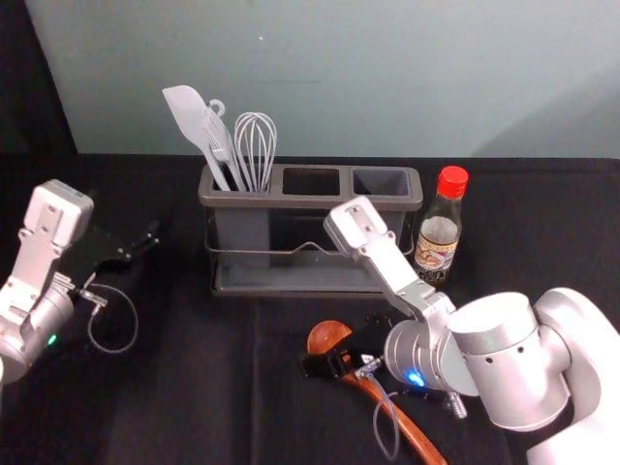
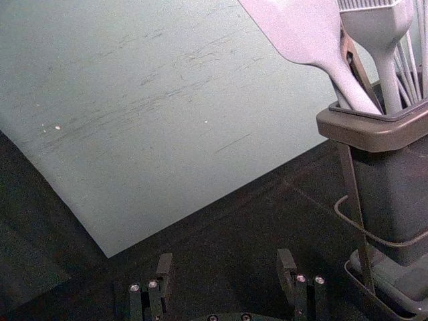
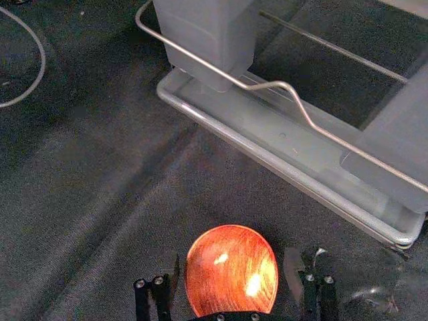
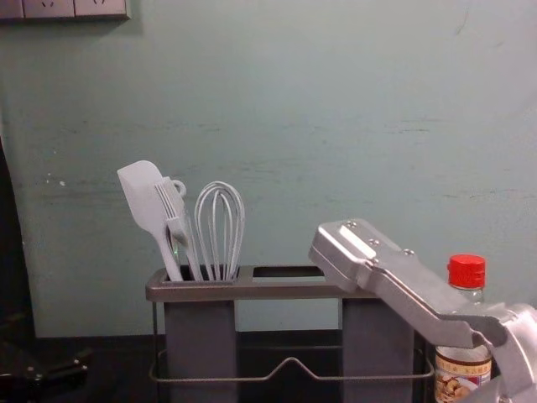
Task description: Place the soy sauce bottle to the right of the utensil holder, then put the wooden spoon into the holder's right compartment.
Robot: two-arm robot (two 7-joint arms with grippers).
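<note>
Spoon (image 1: 411,431) on the counter (image 1: 184,387), right gripper (image 3: 232,257) spread around its bowl, grip not yet taken.
Soy sauce bottle (image 1: 439,232) stands just right of the utensil holder (image 1: 312,201), so the pickup looks like the step in hand. The spoon lies near of the holder, bowl toward the far left, handle slanting to the near right. Right fingers (image 3: 292,267) are wide apart, one each side of the bowl, clasping nothing; the left gripper (image 2: 226,257), idle at the left, is also wide open and empty. Best to close squarely on the neck, since the rounded bowl could slip or roll. Then lift above the rim, turn the handle down over the right compartment (image 1: 381,181), and keep the wrist clear of the bottle.
</note>
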